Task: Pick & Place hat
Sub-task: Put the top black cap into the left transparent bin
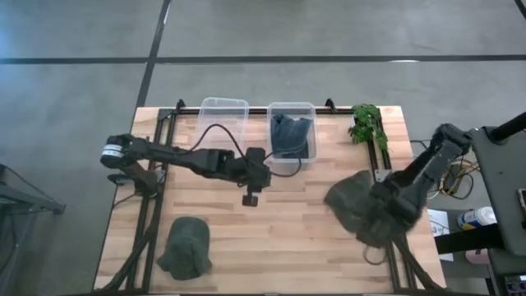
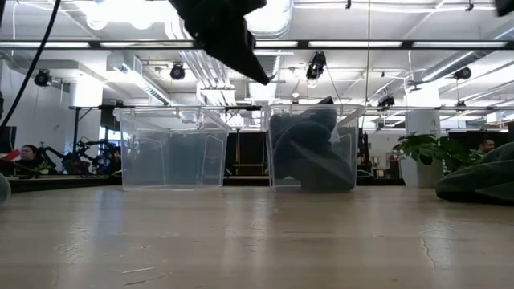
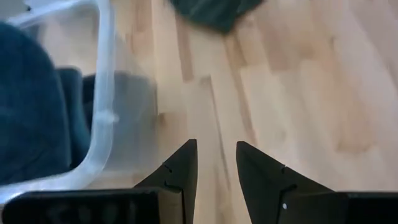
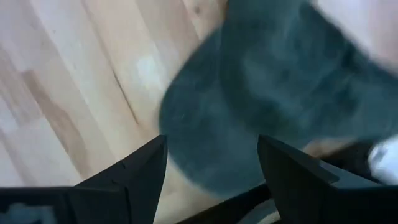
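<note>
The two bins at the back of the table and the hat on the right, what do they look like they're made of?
Both bins, the empty bin and the filled bin, look like clear, glossy hard plastic: the table shows through their walls. The hat on the right seems soft matte fabric, dark green-grey, since it slumps and creases; the exact cloth is unclear.

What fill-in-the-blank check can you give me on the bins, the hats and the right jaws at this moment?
1. Of the two clear bins, the right bin holds a dark hat and the left bin is ____.
2. The right gripper hovers with open jaws over the ____ hat.
3. Another hat lies near the table's front ____ corner.

Missing words: empty; green; left
</note>
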